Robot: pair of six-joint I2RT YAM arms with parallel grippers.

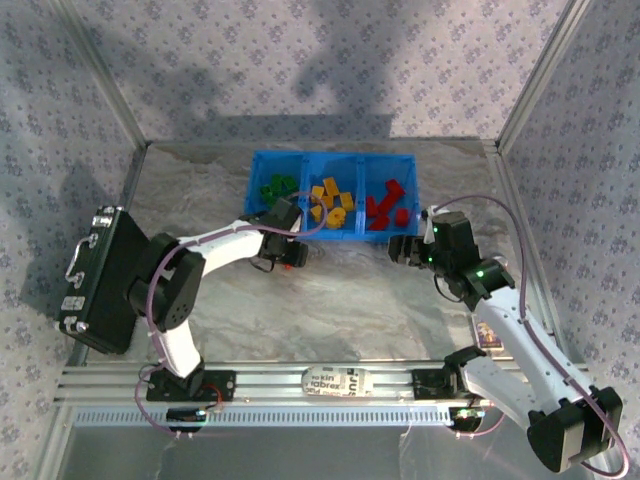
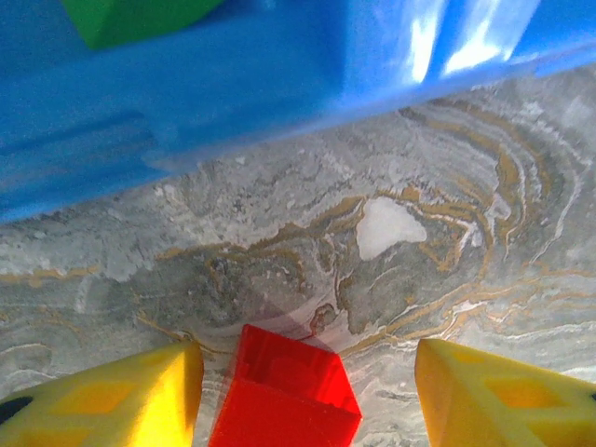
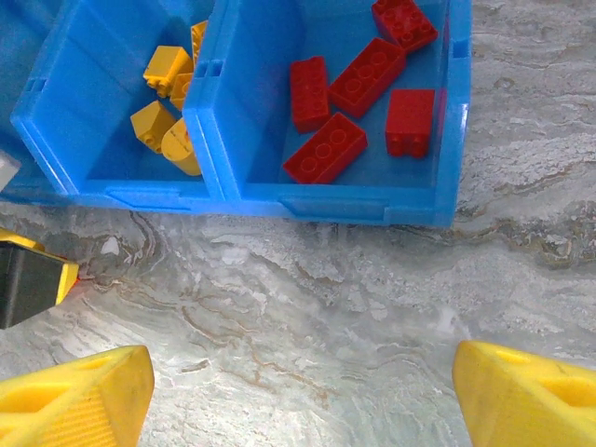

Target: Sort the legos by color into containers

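Sorting looks nearly wrapped up here. A black hard case with a metal handle (image 1: 95,280) is parked at the left edge of the marbled grey worktop (image 1: 350,300), and it isn't part of the job.

One stray can be spotted: a glossy red plastic brick (image 2: 279,382), boxy and sharp-edged. It's lying on the worktop just in front of the near wall of the bright blue plastic tray (image 3: 326,200), which is set midway along the far edge.

The left gripper (image 2: 309,396) is lowered around that brick with a yellow finger on each side. A gap is visible on the right, so it isn't pinched yet.

Inside the tray, green bricks (image 1: 275,187) are gathered in the left compartment. Chunky yellow-orange pieces (image 1: 332,197) are in the middle one, and one looks rounded. Studded red bricks (image 3: 324,149), smooth and shiny, are in the right one.

The right gripper (image 3: 303,372) is held over bare worktop in front of the tray's right end, fingers spread wide with nothing between them.

What's left, as judged: that last red brick needs to be carried over to the right compartment.
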